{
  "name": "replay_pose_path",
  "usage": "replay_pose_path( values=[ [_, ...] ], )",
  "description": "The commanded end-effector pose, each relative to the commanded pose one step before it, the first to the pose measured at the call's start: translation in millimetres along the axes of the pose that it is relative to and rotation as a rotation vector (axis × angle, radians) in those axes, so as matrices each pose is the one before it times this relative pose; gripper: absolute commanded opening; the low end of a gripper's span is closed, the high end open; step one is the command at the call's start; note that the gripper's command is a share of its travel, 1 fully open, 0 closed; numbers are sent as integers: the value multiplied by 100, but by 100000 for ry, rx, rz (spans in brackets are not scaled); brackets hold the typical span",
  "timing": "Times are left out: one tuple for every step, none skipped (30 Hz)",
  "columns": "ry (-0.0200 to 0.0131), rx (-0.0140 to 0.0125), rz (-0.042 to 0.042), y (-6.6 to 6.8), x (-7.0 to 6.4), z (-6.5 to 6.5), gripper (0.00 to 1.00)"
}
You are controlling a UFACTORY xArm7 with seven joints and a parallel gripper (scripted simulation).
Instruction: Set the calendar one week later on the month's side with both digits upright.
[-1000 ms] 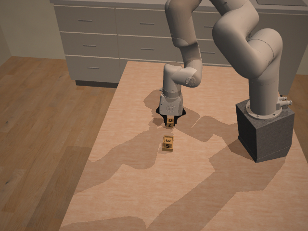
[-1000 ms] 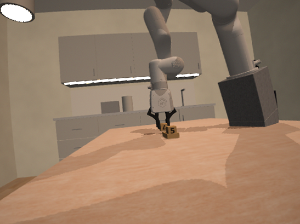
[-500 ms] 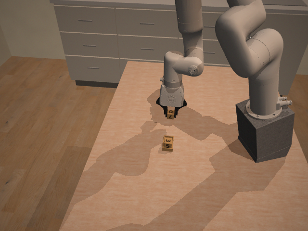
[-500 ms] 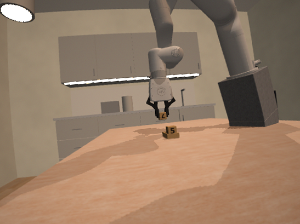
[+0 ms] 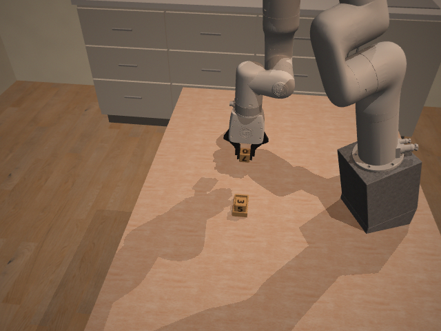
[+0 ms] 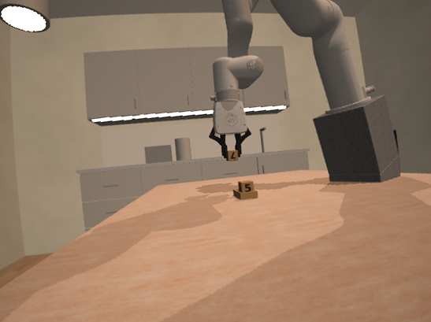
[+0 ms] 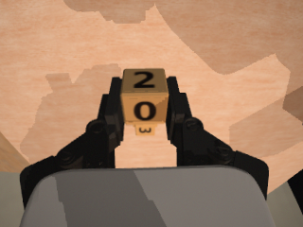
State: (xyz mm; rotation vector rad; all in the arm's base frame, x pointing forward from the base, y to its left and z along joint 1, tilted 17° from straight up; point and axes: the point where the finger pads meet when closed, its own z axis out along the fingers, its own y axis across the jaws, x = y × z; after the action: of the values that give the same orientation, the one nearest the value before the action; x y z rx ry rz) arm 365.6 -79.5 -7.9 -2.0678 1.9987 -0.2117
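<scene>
Pale wood grain is covering the tabletop [image 5: 199,285] [image 6: 204,258] [image 7: 199,28]; the xArm gripper [image 5: 244,154] [image 6: 232,155] [image 7: 144,91] is pinching a number cube [image 5: 244,155] [image 6: 232,155] [image 7: 144,96] above it; the wrist view is showing that cube's 2 and 0, the exterior view only its 7; a second wooden cube [image 5: 240,204] [image 6: 246,186] [image 7: 145,130] is sitting in the small wooden tray [image 5: 239,214] [image 6: 248,195], displaying 3 on top and 5 on its side; a round logo is marking the gripper's housing.

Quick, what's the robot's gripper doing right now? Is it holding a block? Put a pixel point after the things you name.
Gripper [image 5: 244,156] [image 6: 232,155] [image 7: 144,91]: closed on a wooden number block [image 5: 244,154] [image 6: 232,155] [image 7: 144,96], holding it up above the table [image 5: 284,221] [image 6: 220,256] [image 7: 208,28].
</scene>
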Motion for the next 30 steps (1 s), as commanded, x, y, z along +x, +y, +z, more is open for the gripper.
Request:
replay_pose_path(
  values=[
    [-3440,-1106,151,-105,16,-310,29],
    [0,0,0,0,0,0,29],
    [0,0,0,0,0,0,29],
    [0,0,0,0,0,0,29],
    [0,0,0,0,0,0,29],
    [-9,-10,6,-14,-114,-6,29],
    [-44,-53,29,-70,-637,-37,29],
    [-67,-87,50,-108,-1298,-85,29],
    [0,0,0,0,0,0,29],
    [0,0,0,0,0,0,29],
    [-47,-67,47,-72,-1785,-138,29],
    [5,9,24,22,-1926,-178,29],
    [0,0,0,0,0,0,29],
    [47,92,-2,105,-1692,-184,29],
    [0,0,0,0,0,0,29],
    [53,119,-13,121,-1178,-145,29],
    [31,74,-10,72,-563,-74,29],
    [6,14,-2,14,-99,-14,29],
    [0,0,0,0,0,0,29],
    [0,0,0,0,0,0,29],
    [0,0,0,0,0,0,29],
    [0,0,0,0,0,0,29],
    [0,0,0,0,0,0,29],
    [0,0,0,0,0,0,29],
    [0,0,0,0,0,0,29],
    [0,0,0,0,0,0,29],
    [0,0,0,0,0,0,29],
    [0,0,0,0,0,0,29],
    [0,0,0,0,0,0,29],
    [0,0,0,0,0,1,29]
  ],
)
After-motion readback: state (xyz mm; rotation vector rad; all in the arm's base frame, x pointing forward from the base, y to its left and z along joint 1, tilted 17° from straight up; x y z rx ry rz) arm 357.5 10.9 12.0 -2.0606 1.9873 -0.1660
